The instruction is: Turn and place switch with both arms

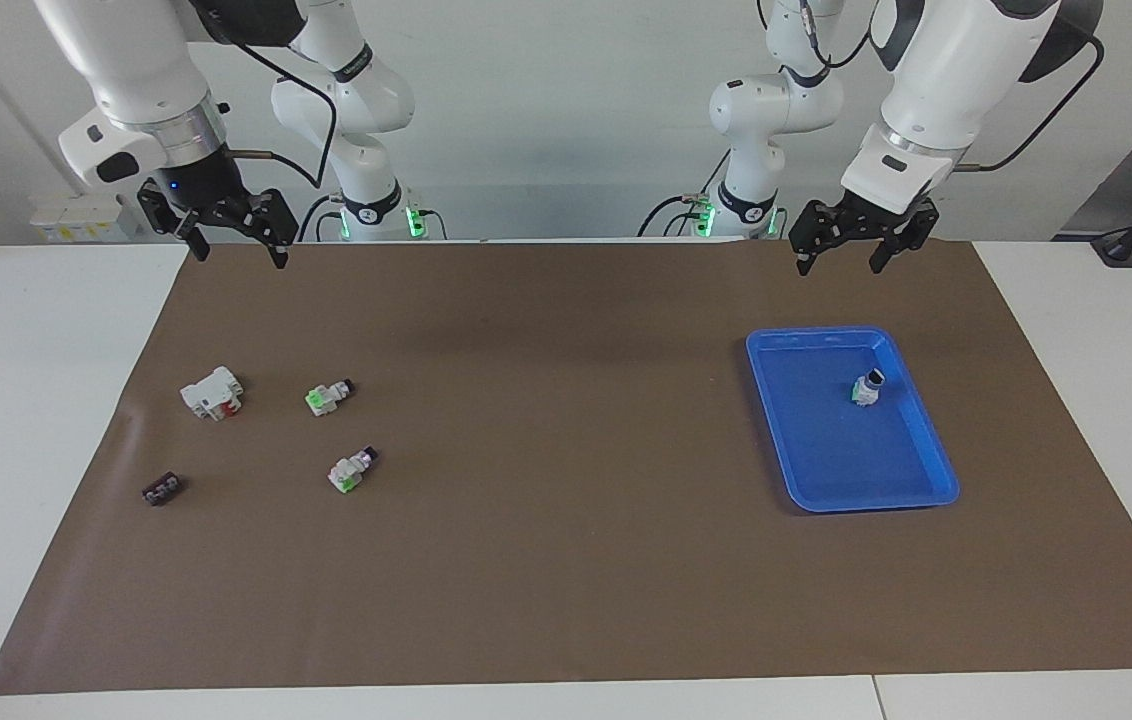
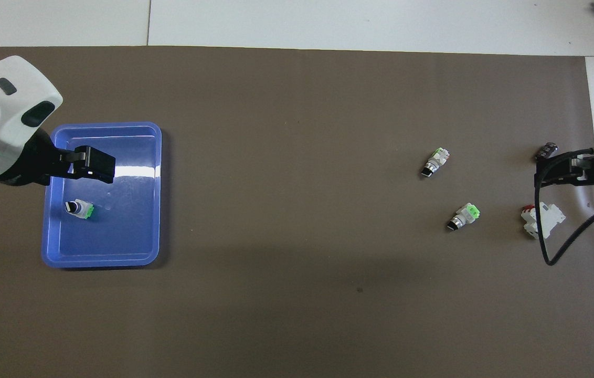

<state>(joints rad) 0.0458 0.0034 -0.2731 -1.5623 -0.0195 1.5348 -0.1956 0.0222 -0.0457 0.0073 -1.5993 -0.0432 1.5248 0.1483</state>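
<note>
So, state now, going along the facing view from the right arm's end:

Right gripper: up in the air over the mat by the blocks, at the right arm's end. Fingers spread wide, holding nothing. Arm waits.

Dark block: tiny, on the mat, closest to the right arm's end, farther from the robots than the white block.

White block: has a red part, lies on the mat, just beside switch A.

Switch A: lying on its side on the mat, green part toward the right arm's end, dark cap pointing toward the left arm's end.

Switch B: also on its side on the mat, farther from the robots than switch A, well apart from the tray.

Mat: brown, covers most of the table.

Tray: blue, on the mat toward the left arm's end.

Switch C: in the tray, in the part nearer the robots, tilted with cap up. Nothing touches it.

Left gripper: raised, over the tray. Fingers wide apart, empty. In the overhead view it overlaps the tray's rim, but it is clear of it.
</note>
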